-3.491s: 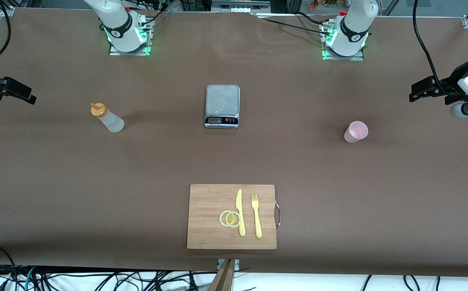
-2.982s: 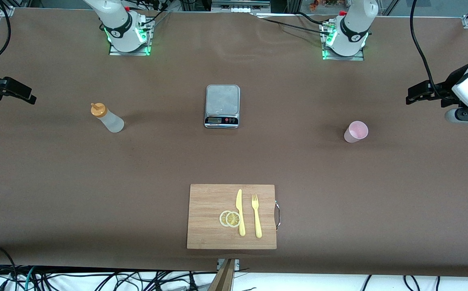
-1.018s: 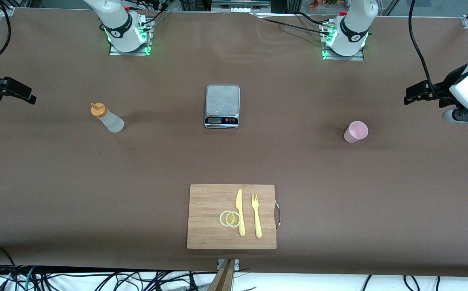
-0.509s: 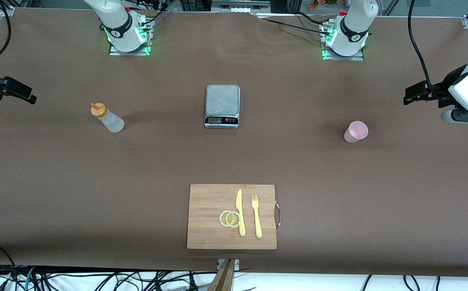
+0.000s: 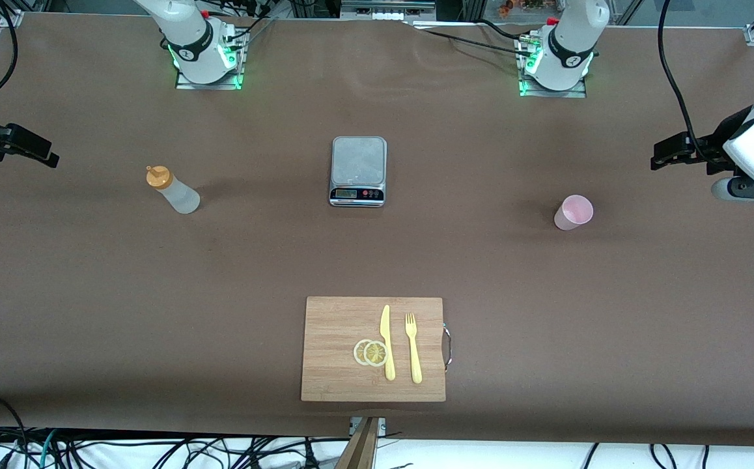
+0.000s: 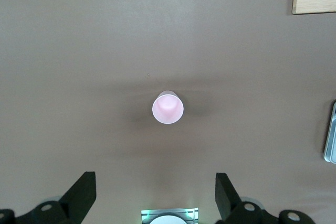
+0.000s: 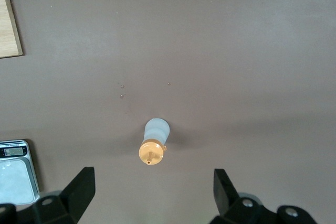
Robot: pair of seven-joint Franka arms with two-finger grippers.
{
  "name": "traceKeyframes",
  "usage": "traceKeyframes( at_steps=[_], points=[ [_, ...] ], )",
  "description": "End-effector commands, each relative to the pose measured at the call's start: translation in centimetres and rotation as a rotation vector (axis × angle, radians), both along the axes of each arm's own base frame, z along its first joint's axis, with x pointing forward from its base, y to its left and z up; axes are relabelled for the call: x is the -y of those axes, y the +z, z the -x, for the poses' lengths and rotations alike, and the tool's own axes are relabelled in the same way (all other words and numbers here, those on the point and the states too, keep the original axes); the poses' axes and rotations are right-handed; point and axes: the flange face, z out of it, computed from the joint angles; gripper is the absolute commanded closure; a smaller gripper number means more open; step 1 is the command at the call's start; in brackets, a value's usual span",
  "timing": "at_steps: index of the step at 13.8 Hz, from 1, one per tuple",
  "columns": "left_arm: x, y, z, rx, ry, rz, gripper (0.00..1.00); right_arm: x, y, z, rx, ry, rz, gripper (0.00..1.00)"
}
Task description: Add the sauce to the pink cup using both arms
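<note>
The sauce bottle (image 5: pixel 172 189), frosted white with an orange-tan cap, stands upright toward the right arm's end of the table. It also shows in the right wrist view (image 7: pixel 154 141). The pink cup (image 5: pixel 573 212) stands upright toward the left arm's end and also shows in the left wrist view (image 6: pixel 168 108). My right gripper (image 5: pixel 46 156) is open and empty, up in the air over the table edge beside the bottle; its jaws (image 7: pixel 152 192) stand wide. My left gripper (image 5: pixel 660 156) is open and empty, up over the table edge beside the cup; its jaws (image 6: pixel 155 195) stand wide.
A silver scale (image 5: pixel 358 170) sits mid-table between bottle and cup. A wooden cutting board (image 5: pixel 325 326) lies nearer the front camera, with lemon slices (image 5: pixel 370 352), a yellow knife (image 5: pixel 387 342) and a yellow fork (image 5: pixel 413 348) on it.
My left arm has shifted a little inward toward the cup over the last seconds. The right arm, bottle and cup have not moved.
</note>
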Motion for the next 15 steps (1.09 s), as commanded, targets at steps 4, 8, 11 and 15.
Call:
traceKeyframes(
  at_steps=[4,8,11,15],
  points=[
    [-0.3,-2.8,-1.2,-0.051,-0.003,0.02,0.0,-0.3,0.1,0.2,-0.003,-0.004,-0.013,0.0],
    [-1.6,-7.8,-3.0,-0.111,0.002,0.009,0.0,-0.3,0.1,0.2,-0.003,-0.004,-0.013,0.0],
    [-3.5,-14.0,-3.5,-0.069,-0.091,0.037,0.0,-0.3,0.1,0.2,-0.004,-0.004,-0.013,0.0],
    [-5.6,-21.9,-2.0,-0.039,-0.064,0.035,0.01,-0.3,0.1,0.2,-0.004,-0.004,-0.013,0.0]
  ],
)
